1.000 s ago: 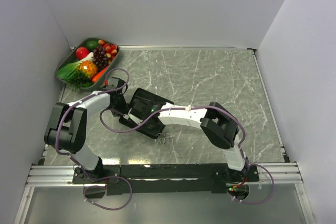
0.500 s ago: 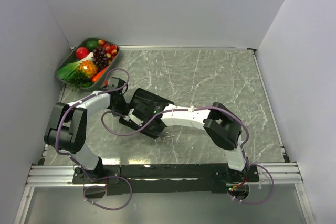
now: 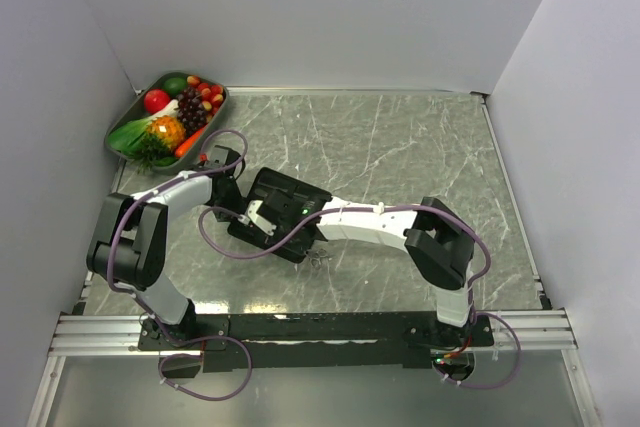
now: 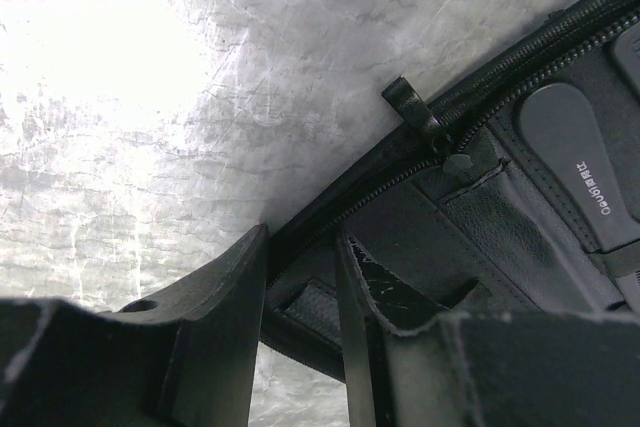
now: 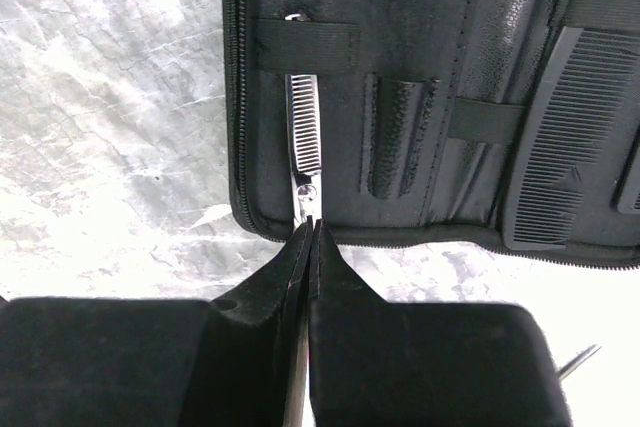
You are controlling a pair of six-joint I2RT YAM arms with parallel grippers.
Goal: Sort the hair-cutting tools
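Here, scissors [image 5: 304, 147] in open pouch [image 5: 420, 42].

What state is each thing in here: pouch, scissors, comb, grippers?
pouch: unzipped, lying open
toothed scissors: one end under a strap, other end gripped
comb: slotted in the pouch
left gripper: clamped on the pouch rim
right gripper: shut on the toothed scissors

The case [image 5: 400, 37] was black, its lining grained like leather. In it, the scissors [image 5: 303, 142] showed silver and the comb [image 5: 572, 137] black, finely ribbed. Under the case the table [image 3: 400, 147] was grey-green marble, white-veined. Beyond the case, a grey tray [image 3: 223, 103] held red, orange, green and purple fruit [image 3: 175, 119].
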